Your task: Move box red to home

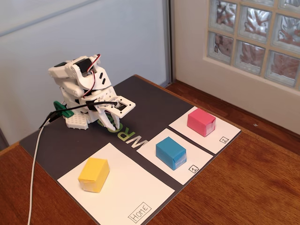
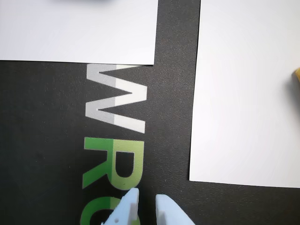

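The box red (image 1: pixel 201 122) rests on the small white sheet marked 2 (image 1: pixel 226 132) at the right of the dark mat in the fixed view. Home (image 1: pixel 133 194) is the large white sheet at the front, labelled at its near corner; a yellow box (image 1: pixel 94 174) sits on it. My gripper (image 1: pixel 112 123) is folded down at the back of the mat, far from the box red. In the wrist view the gripper (image 2: pixel 146 197) hangs over the mat lettering, narrowly open with nothing between its fingers. Home (image 2: pixel 243 93) fills that view's right side; the box red is out of view there.
A blue box (image 1: pixel 171 153) lies on the sheet marked 1 (image 1: pixel 199 161), between home and the box red. A sliver of the yellow box (image 2: pixel 297 75) shows at the wrist view's right edge. A white cable (image 1: pixel 33 168) runs off the mat's left. A wooden table (image 1: pixel 253 187) surrounds the mat.
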Available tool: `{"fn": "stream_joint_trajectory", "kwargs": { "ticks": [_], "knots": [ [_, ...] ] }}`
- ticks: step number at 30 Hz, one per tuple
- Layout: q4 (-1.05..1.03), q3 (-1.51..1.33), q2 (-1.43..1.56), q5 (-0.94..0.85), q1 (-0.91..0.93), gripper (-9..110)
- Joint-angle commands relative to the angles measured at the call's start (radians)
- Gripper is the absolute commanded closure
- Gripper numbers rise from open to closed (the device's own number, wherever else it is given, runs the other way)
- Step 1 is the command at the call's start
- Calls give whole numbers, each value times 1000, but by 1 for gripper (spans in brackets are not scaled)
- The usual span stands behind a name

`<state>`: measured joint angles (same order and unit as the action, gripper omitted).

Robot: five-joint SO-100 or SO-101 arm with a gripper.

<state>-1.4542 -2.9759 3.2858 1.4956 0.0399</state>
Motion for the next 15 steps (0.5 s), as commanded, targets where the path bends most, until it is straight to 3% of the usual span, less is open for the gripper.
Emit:
{"fn": "stream_joint_trajectory", "kwargs": {
  "ticks": [1,15],
  "knots": [
    [28,-63,31,-135,69,99],
    [18,-63,38,-100,81,99]
  ]
}}
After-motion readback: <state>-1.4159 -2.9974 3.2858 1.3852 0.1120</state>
